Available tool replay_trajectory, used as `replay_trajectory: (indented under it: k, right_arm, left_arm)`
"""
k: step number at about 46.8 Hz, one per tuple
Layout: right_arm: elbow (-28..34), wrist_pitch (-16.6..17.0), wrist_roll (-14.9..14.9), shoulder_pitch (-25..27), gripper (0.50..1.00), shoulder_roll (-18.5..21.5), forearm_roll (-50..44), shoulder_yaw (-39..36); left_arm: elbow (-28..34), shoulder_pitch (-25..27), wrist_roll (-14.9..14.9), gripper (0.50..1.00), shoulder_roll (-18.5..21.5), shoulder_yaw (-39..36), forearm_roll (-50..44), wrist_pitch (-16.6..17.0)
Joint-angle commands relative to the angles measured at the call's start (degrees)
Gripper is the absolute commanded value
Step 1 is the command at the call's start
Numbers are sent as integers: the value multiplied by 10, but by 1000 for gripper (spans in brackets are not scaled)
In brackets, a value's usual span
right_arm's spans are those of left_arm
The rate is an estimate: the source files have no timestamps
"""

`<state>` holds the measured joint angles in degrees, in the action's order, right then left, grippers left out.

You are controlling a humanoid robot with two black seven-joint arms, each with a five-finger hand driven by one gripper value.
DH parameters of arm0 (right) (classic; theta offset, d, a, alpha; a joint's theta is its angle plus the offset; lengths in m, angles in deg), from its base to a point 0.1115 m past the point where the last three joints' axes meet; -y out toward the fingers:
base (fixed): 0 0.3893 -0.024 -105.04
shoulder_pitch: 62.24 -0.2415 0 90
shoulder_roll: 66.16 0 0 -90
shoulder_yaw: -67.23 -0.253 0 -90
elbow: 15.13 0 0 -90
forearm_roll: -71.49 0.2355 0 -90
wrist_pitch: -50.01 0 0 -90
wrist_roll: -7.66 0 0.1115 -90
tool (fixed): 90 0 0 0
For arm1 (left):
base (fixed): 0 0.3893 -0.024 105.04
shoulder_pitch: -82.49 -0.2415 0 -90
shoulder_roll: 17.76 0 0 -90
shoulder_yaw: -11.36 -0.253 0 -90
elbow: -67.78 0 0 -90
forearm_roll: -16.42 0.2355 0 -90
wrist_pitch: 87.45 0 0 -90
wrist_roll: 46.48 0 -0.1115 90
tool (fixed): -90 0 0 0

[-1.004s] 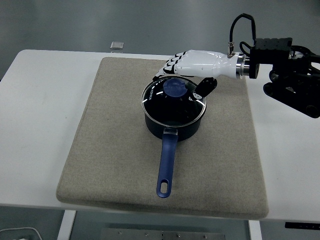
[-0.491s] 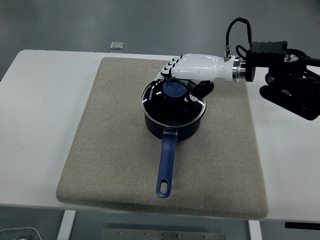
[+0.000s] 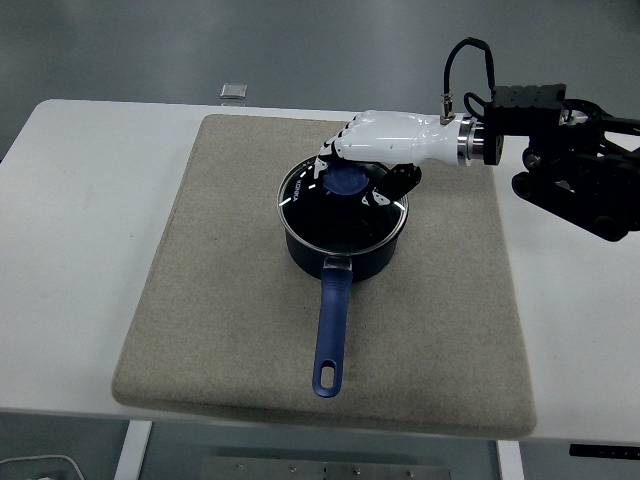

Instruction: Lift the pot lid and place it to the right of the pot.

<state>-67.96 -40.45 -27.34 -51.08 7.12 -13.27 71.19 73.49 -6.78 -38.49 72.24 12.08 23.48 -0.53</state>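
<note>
A dark blue saucepan (image 3: 345,256) stands on the beige mat (image 3: 230,280), its long blue handle (image 3: 333,325) pointing toward the near edge. The glass pot lid (image 3: 335,216) rests on the pot, with a round blue knob (image 3: 348,181) at its centre. My right hand (image 3: 360,172), white with black fingers, comes in from the right and sits over the knob. Its fingers (image 3: 326,160) curl round the knob's far left side, and the thumb (image 3: 400,181) presses in from the right. The left arm is out of sight.
The mat covers most of the white table (image 3: 80,250). A small grey square object (image 3: 233,91) lies at the table's far edge. My black right forearm and its cable (image 3: 570,170) hang over the table's right side. Bare mat lies right of the pot.
My right hand has slid left and down onto the knob, and its fingers have closed round it. The pot and lid have shifted slightly to the left.
</note>
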Motion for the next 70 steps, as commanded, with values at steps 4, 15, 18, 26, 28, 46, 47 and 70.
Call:
replay_trajectory:
  k: [4,15,18,26,28,46,47,70]
  right_arm:
    - [0,5,0,-5,500,2,-1,10]
    - [0,9,0,-14,500,2,-4,21]
    - [1,11,0,-14,500,2,-4,21]
    - [1,11,0,-22,500,3,-4,21]
    - [1,11,0,-23,500,3,-4,21]
    - [1,13,0,-29,500,3,-1,19]
    - [1,13,0,-29,500,3,-1,19]
    - [2,13,0,-51,500,3,3,19]
  left_arm:
    - [0,1,0,1000,0,0,0,0]
    - [0,0,0,1000,0,1,0,0]
    - [0,0,0,1000,0,0,0,0]
    - [0,0,0,1000,0,1,0,0]
    - [0,0,0,1000,0,1,0,0]
    - [0,0,0,1000,0,0,0,0]
    - [0,0,0,1000,0,0,0,0]
    - [0,0,0,1000,0,0,0,0]
